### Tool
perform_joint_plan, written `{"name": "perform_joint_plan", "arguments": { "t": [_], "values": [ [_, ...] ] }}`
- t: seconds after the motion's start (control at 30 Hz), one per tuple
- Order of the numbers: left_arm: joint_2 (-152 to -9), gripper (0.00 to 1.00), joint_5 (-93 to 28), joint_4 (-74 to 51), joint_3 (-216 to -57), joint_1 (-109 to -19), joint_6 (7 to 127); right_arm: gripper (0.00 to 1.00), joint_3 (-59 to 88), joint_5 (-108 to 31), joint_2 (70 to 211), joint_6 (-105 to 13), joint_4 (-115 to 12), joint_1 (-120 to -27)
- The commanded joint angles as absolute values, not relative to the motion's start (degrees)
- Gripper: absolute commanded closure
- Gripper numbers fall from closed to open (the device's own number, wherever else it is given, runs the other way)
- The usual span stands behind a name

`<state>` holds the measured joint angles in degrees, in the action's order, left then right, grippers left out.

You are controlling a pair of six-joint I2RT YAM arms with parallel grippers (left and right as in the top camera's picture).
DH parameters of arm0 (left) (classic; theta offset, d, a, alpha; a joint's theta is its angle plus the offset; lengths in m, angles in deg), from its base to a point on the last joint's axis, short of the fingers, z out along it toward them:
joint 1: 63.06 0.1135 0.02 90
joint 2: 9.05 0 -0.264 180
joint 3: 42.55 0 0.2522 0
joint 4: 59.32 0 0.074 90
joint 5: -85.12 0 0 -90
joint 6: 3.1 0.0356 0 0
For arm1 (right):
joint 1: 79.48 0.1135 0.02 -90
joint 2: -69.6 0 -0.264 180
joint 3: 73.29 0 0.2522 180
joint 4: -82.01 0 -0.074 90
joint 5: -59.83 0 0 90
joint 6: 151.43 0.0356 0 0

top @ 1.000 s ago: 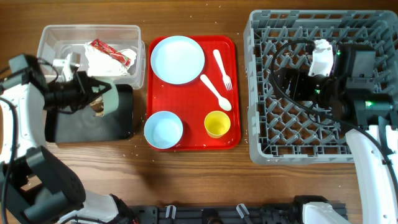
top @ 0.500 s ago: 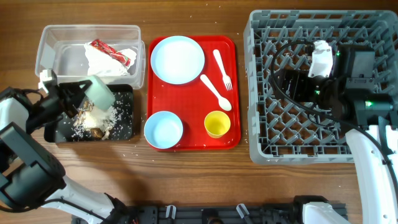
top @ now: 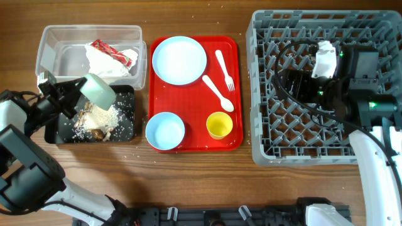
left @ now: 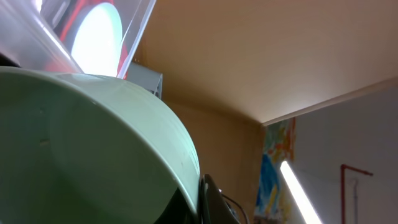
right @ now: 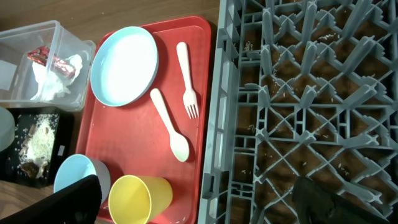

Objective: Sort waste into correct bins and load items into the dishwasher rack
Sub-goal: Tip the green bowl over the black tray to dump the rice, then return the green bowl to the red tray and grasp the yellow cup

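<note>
My left gripper [top: 78, 94] is shut on a pale blue bowl [top: 97, 91], tipped on its side above the black tray [top: 130, 113], which holds rice crumbs and brown bits [top: 94, 120]. The bowl fills the lower left of the left wrist view [left: 93, 143]. The clear tub [top: 63, 59] holds the napkin [top: 103, 63] and wrapper [top: 113, 53]. On the red tray [top: 195, 107] lie the plate [top: 179, 59], fork [top: 225, 69], spoon [top: 218, 93], second bowl [top: 165, 130] and yellow cup [top: 219, 125]. My right gripper [right: 205, 205] is open and empty over the grey rack [top: 276, 135].
Scattered rice grains lie on the wooden table around the trays and inside the rack [right: 298, 93]. The right wrist view shows the cup [right: 138, 199] lying by the red tray's edge beside the rack wall. The right arm's cables hang over the rack.
The left gripper swung the bowl over the black tray and tipped it; crumbs now lie in the tray. The bowl has since lifted slightly. The right arm has not moved.
</note>
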<state>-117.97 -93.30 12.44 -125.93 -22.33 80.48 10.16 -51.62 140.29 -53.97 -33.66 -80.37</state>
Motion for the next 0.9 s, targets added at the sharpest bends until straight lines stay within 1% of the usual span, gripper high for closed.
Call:
{"name": "perform_joint_plan", "arguments": {
  "t": [0.0, 0.07, 0.2, 0.33, 0.4, 0.47, 0.53, 0.6, 0.7, 0.83, 0.87],
  "values": [
    [-117.7, 0.96, -95.2, 13.4, -127.0, -23.3, 75.7, 0.00, 11.3, -52.8, 140.8, -53.4, -34.1, -80.6],
    [-114.9, 0.96, -93.2, 14.0, -130.9, -27.4, 75.7, 0.00, 11.3, -52.7, 140.8, -53.5, -34.5, -80.6],
    [-109.2, 0.96, -78.8, 13.9, -139.2, -40.0, 75.6, 0.00, 11.3, -52.7, 140.8, -53.5, -34.7, -80.6],
    [-106.3, 0.96, -57.9, 8.6, -142.5, -55.5, 71.3, 0.00, 11.3, -52.7, 140.8, -53.5, -34.7, -80.6],
    [-106.6, 0.96, -45.7, 6.4, -142.5, -65.0, 71.2, 0.00, 11.3, -52.8, 140.8, -53.5, -34.7, -80.6],
    [-107.1, 0.96, -30.0, 6.1, -142.5, -74.5, 71.2, 0.00, 11.3, -52.8, 140.8, -53.5, -34.7, -80.6],
    [-108.3, 0.96, -16.9, 5.8, -142.5, -82.4, 71.2, 0.00, 11.3, -52.7, 140.8, -53.5, -34.6, -80.6],
    [-110.1, 0.96, -7.6, 5.9, -142.5, -88.8, 71.2, 0.00, 11.3, -52.7, 140.8, -53.5, -34.6, -80.6],
    [-114.0, 0.96, -4.5, 4.2, -142.5, -94.6, 71.2, 0.00, 11.3, -52.7, 140.8, -53.5, -34.6, -80.6],
    [-119.1, 0.96, -4.3, 4.2, -142.5, -96.8, 71.2, 0.00, 11.3, -52.7, 140.8, -53.5, -34.4, -80.6],
    [-119.7, 0.94, -4.3, 4.4, -142.5, -96.9, 71.2, 0.00, 11.3, -52.7, 140.8, -53.5, -34.4, -80.6]
  ]
}}
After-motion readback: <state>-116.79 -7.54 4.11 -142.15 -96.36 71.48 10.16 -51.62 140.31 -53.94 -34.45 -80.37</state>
